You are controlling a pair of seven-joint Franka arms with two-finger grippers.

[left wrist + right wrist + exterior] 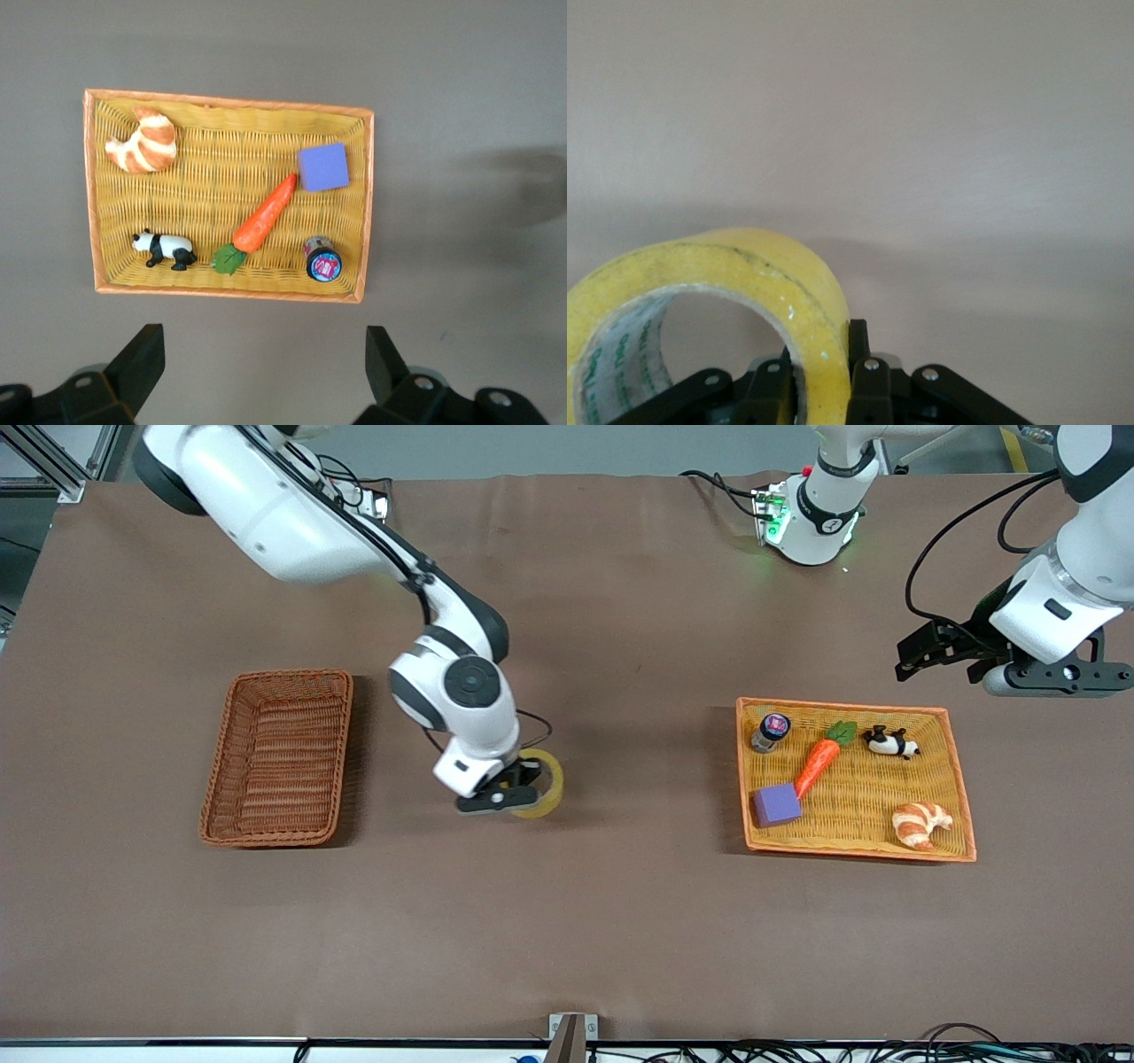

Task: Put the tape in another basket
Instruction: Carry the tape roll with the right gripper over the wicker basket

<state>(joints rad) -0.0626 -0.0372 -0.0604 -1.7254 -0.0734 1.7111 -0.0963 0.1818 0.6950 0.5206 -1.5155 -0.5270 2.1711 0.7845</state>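
The tape (pixel 549 779), a yellowish translucent ring, is held upright in my right gripper (pixel 512 795), low over the bare table between the two baskets. In the right wrist view the tape (pixel 757 266) has one finger inside its hole and one outside, and the gripper (pixel 824 359) is shut on the ring's wall. The reddish-brown wicker basket (pixel 292 677) stands empty toward the right arm's end of the table. My left gripper (pixel 939 657) waits open and empty above the table, beside the orange tray's edge that is farther from the camera; it also shows in the left wrist view (pixel 261 347).
A flat orange-yellow woven tray (pixel 842 707) toward the left arm's end holds a carrot (pixel 819 762), a purple cube (pixel 777 806), a croissant (pixel 921 824), a panda figure (pixel 890 742) and a small jar (pixel 769 732). The tray (pixel 230 99) also shows in the left wrist view.
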